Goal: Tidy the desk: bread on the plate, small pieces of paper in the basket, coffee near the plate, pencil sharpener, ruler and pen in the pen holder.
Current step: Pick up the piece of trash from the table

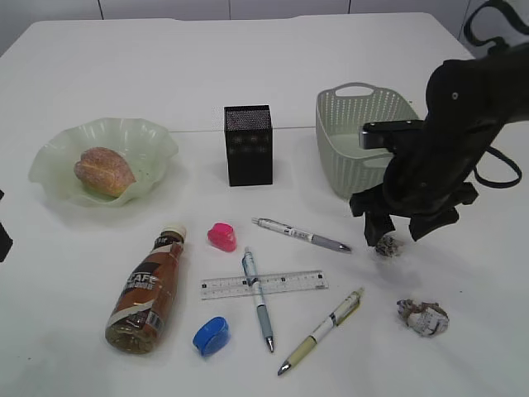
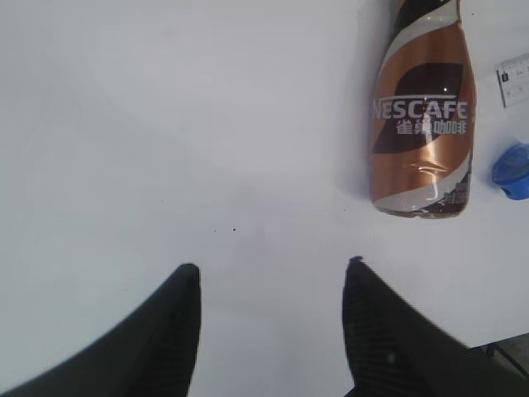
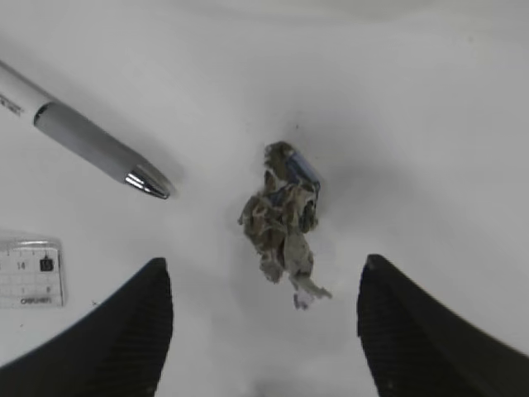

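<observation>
On the white counter (image 1: 248, 66), the right gripper (image 3: 263, 331) hangs with jaws wide apart, empty, over a crumpled paper scrap (image 3: 283, 219) beside the basket (image 1: 359, 136); the left gripper (image 2: 271, 331) gapes empty near the coffee (image 2: 423, 124).

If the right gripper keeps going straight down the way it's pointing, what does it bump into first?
Most likely the crumpled paper scrap. It lies on the desk between the open fingers of the right gripper, which points down at it. How high the gripper hangs is hard to tell.
</observation>
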